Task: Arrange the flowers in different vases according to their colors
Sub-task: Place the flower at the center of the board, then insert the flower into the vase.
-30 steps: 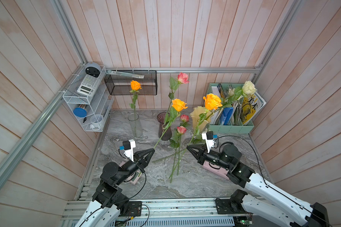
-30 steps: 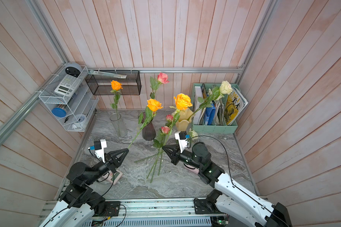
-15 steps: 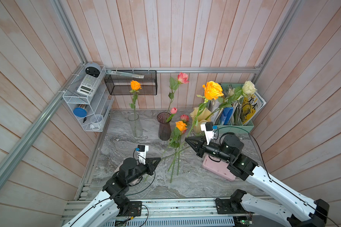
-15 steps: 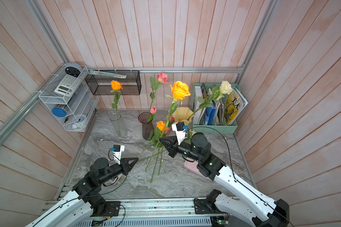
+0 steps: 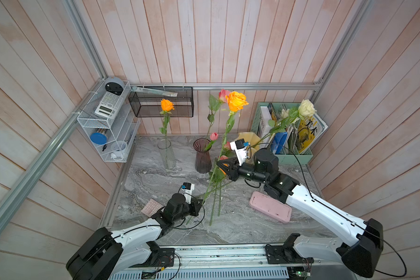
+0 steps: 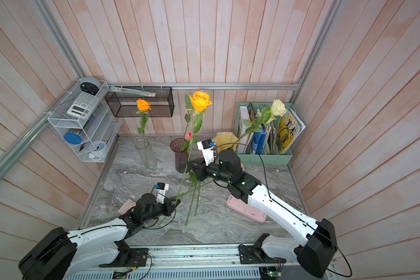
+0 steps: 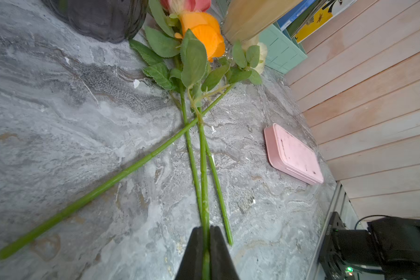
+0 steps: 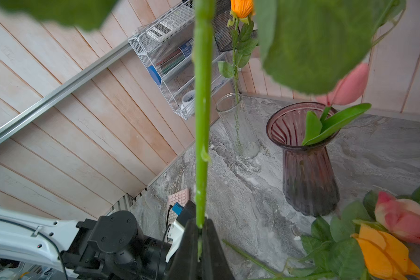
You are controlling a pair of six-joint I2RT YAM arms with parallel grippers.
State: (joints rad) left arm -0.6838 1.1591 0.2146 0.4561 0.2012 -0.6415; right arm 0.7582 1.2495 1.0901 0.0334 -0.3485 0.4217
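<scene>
— What's biggest?
— The table [image 5: 153, 177], grey marble, with both arms reaching in over it.
— The grippers?
— The right gripper [image 5: 218, 164] is raised over the middle. Its fingers are clamped on the stem of a big orange rose [image 5: 237, 100] that stands nearly upright, its bloom above every vase. The left gripper [image 7: 205, 232] is low over the marble, by the stem ends. One stem runs between its fingers, which sit close on either side. They pinch it.
— And the vases?
— Three along the back. The clear vase [image 5: 166, 155] holds a small orange rose [image 5: 167, 105]. The purple vase [image 5: 202, 157] beside it holds a pink rose [image 5: 223, 93] and a tulip [image 5: 214, 136]. The yellow vase [image 5: 246, 138] is partly hidden behind the right wrist. A cream rose [image 5: 306, 109] slants up from it over the file holder [image 5: 289, 155].
— Anything loose?
— Three flowers lie on the table near the purple vase's foot, stems crossed: two loose pink roses [image 7: 187, 3] and a loose cream rose [image 7: 261, 55].
</scene>
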